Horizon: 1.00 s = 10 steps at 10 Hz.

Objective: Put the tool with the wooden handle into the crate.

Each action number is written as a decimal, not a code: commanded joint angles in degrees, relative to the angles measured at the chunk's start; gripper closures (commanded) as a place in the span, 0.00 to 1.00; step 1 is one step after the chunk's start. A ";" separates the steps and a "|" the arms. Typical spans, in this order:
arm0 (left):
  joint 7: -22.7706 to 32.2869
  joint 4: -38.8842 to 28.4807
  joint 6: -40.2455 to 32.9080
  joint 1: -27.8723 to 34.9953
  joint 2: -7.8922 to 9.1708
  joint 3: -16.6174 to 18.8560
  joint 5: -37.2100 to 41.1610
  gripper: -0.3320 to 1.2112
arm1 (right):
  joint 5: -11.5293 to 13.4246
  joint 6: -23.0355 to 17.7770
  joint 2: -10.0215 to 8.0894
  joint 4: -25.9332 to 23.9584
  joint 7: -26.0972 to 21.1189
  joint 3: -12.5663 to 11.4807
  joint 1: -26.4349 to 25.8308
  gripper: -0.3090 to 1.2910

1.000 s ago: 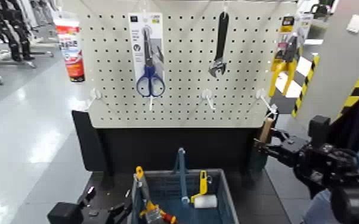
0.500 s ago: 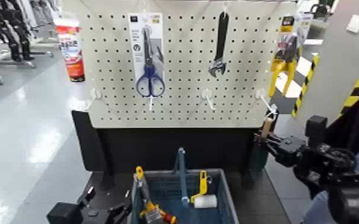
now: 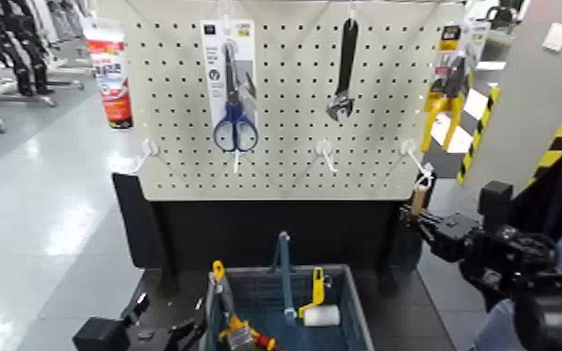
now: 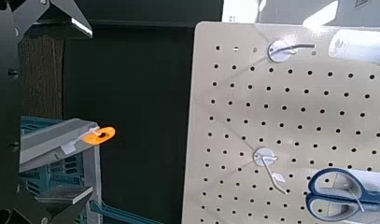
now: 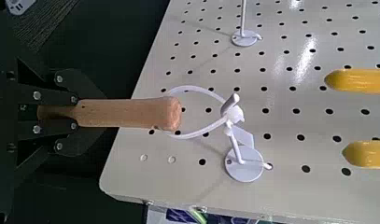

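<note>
The tool with the wooden handle (image 5: 122,114) hangs at the lower right corner of the pegboard, its pale loop (image 5: 202,110) caught on a white peg hook (image 5: 236,140). My right gripper (image 3: 422,218) is shut on the handle's lower end; the handle also shows in the head view (image 3: 419,198). The blue-grey crate (image 3: 352,285) with its blue bar handle (image 3: 285,271) stands below, at the front centre. My left gripper (image 4: 62,112) is open and empty, low at the left beside the crate (image 4: 48,177).
The pegboard (image 3: 285,159) carries blue scissors (image 3: 235,126), a black wrench (image 3: 344,75) and yellow pliers (image 3: 448,93). The crate holds a yellow-handled paint roller (image 3: 318,303) and other tools. A black panel stands below the board.
My right gripper has shifted slightly and closed on the wooden handle. The left arm has not moved.
</note>
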 commanded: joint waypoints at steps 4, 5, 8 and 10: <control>0.00 0.00 0.00 0.01 0.00 0.00 0.00 0.30 | -0.01 1.10 1.65 -6.83 -0.03 -1.97 3.24 0.98; 0.00 0.09 0.00 0.01 0.00 -0.09 0.00 0.30 | 0.17 1.81 2.18 -9.20 -0.12 -2.59 4.29 0.98; 0.00 0.18 0.00 -0.17 0.09 -0.18 0.00 0.30 | 0.34 4.79 3.32 -15.35 -0.47 -3.20 6.58 0.98; -0.17 0.26 0.09 -0.34 0.09 -0.27 0.00 0.30 | -1.94 6.55 4.02 -18.25 -0.30 -2.85 7.63 0.98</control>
